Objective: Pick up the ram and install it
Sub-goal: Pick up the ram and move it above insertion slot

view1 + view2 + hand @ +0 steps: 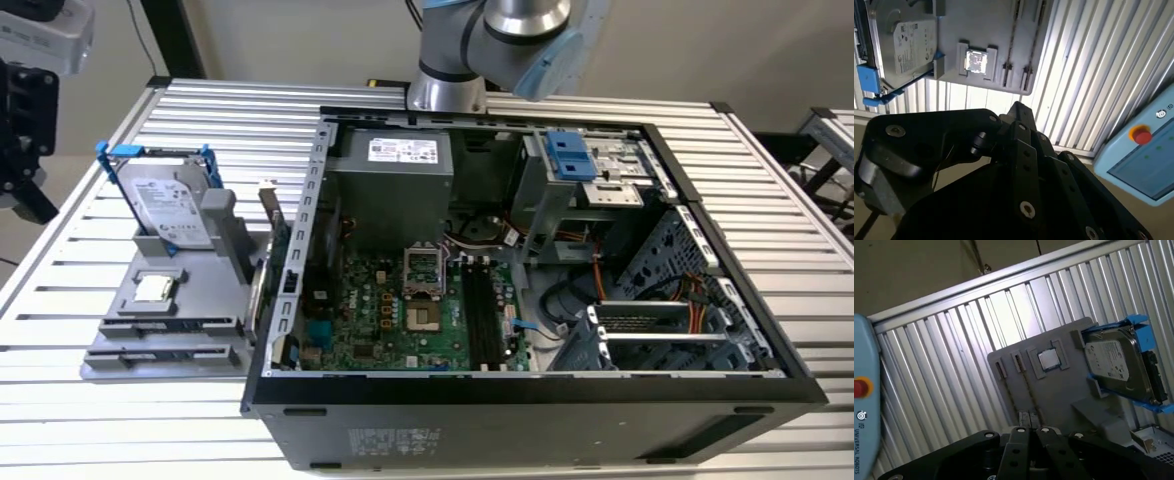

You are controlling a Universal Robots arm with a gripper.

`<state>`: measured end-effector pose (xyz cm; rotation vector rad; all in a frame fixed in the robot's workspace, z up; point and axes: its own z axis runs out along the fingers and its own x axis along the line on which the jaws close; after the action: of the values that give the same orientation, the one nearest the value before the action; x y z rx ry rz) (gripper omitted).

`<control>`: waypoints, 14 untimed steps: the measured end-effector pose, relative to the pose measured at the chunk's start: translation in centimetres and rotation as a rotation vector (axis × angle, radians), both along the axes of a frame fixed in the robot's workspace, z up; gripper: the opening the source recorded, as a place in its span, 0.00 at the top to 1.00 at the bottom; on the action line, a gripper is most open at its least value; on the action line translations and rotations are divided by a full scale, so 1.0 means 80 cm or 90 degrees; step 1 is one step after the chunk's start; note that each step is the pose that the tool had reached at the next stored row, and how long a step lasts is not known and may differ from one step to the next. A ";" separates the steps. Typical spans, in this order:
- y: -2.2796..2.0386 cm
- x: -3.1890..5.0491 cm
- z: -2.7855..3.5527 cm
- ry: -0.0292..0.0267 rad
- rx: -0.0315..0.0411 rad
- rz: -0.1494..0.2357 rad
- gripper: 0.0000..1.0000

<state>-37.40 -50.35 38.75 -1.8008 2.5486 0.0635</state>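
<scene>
Hovering near the table's (160, 420) edge, my gripper (1031, 430) is closed and empty. The ram (1030, 392) stands edge-on in the gray holder (1064, 390), beside the case (534, 425).

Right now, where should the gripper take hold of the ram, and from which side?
Probably grip the ram at the middle of its upper edge, across its flat faces, coming straight down: it stands on edge in the gray holder.
</scene>
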 end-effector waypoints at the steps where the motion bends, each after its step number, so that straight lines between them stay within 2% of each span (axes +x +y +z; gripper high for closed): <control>1: 0.0000 0.000 0.0000 -0.0004 -0.0001 0.008 1.00; 7: 0.0000 0.000 0.0001 -0.0052 -0.0001 0.060 1.00; 12: 0.0000 0.000 0.0000 -0.0138 -0.0003 0.095 1.00; 14: 0.0000 0.000 -0.0001 -0.0161 -0.0003 0.108 1.00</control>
<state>-37.39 -50.35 38.74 -2.0000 2.3739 0.0423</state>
